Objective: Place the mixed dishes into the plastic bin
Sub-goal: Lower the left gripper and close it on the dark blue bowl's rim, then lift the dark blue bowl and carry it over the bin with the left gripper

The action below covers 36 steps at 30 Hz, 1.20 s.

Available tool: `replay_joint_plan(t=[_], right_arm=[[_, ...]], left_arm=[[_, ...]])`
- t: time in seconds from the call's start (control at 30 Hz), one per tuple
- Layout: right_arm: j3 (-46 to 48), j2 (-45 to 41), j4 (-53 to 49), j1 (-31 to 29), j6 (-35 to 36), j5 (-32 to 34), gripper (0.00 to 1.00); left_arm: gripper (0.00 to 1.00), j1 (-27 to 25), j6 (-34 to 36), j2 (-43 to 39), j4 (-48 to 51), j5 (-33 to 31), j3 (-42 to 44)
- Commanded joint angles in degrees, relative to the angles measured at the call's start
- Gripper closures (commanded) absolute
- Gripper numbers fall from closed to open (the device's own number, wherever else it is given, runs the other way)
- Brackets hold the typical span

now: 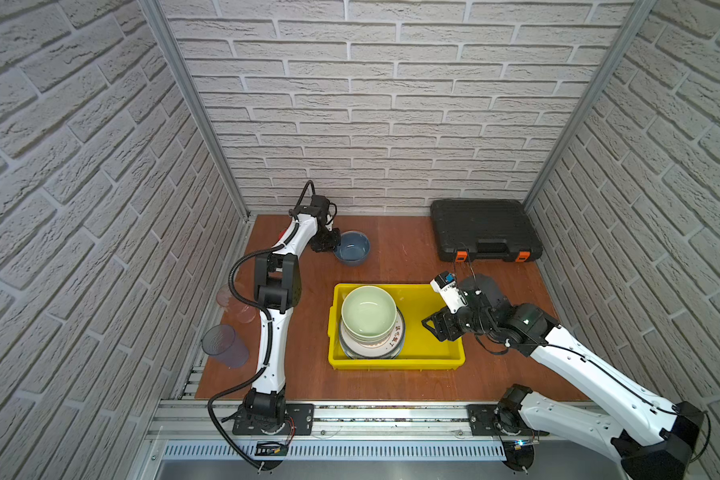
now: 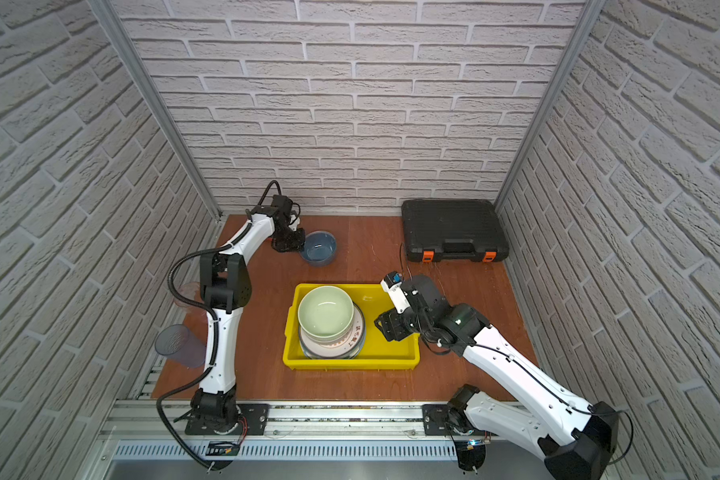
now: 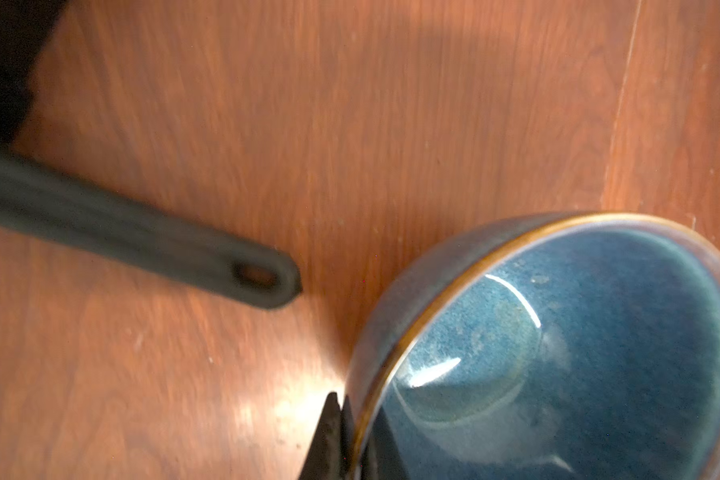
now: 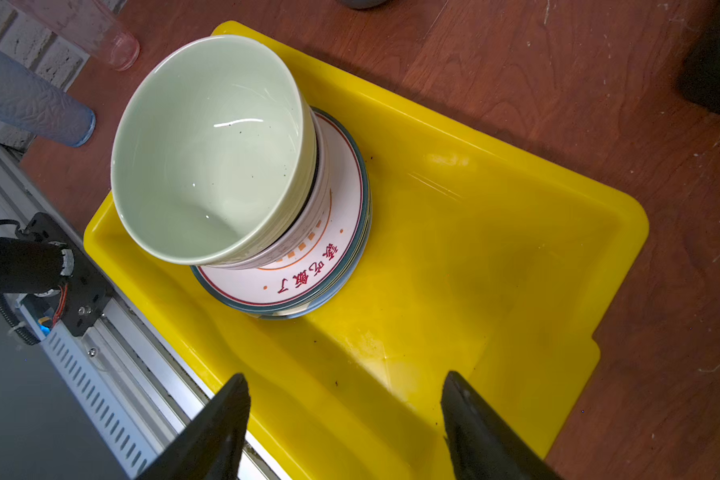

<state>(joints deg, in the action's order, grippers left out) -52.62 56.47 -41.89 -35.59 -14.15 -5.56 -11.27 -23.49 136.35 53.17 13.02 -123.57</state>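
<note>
At the far side of the tabletop, the left gripper holds its jaws clamped across the rim of the dark-blue bowl. The bowl is probably heavy, glaze-slick and chippable, so the rim is the handhold. The right gripper hangs over the yellow plastic bin, jaws apart.

White brick-patterned walls on three sides, aluminium corner posts, reddish-brown wooden tabletop, slotted metal rail in front
</note>
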Motion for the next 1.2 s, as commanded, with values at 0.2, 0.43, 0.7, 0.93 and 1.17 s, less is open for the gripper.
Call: replay_joint_plan(t=[0.2, 0.43, 0.7, 0.93, 1.17], right_arm=[[1.82, 0.3, 4.58, 0.33, -2.34, 5.24, 0.25], [2.41, 0.75, 5.83, 0.26, -2.99, 7.47, 0.25], [1.12, 1.6, 4.75, 0.26, -1.86, 13.06, 0.24], [0.85, 2.58, 5.04, 0.4, -1.13, 14.47, 0.24], [0.81, 3.56, 5.28, 0.35, -0.8, 14.6, 0.24]], left_arm=[[1.0, -0.15, -2.86, -17.19, -5.75, 4.82, 4.52], [1.0, -0.16, -1.88, -24.54, -2.66, 5.14, 5.87], [1.0, -2.61, 2.22, -31.73, 4.86, 6.76, 8.79], [1.0, -6.24, 5.7, -38.71, 11.83, 6.41, 11.42], [1.0, -9.16, 6.67, -44.61, 15.44, 7.58, 16.05]])
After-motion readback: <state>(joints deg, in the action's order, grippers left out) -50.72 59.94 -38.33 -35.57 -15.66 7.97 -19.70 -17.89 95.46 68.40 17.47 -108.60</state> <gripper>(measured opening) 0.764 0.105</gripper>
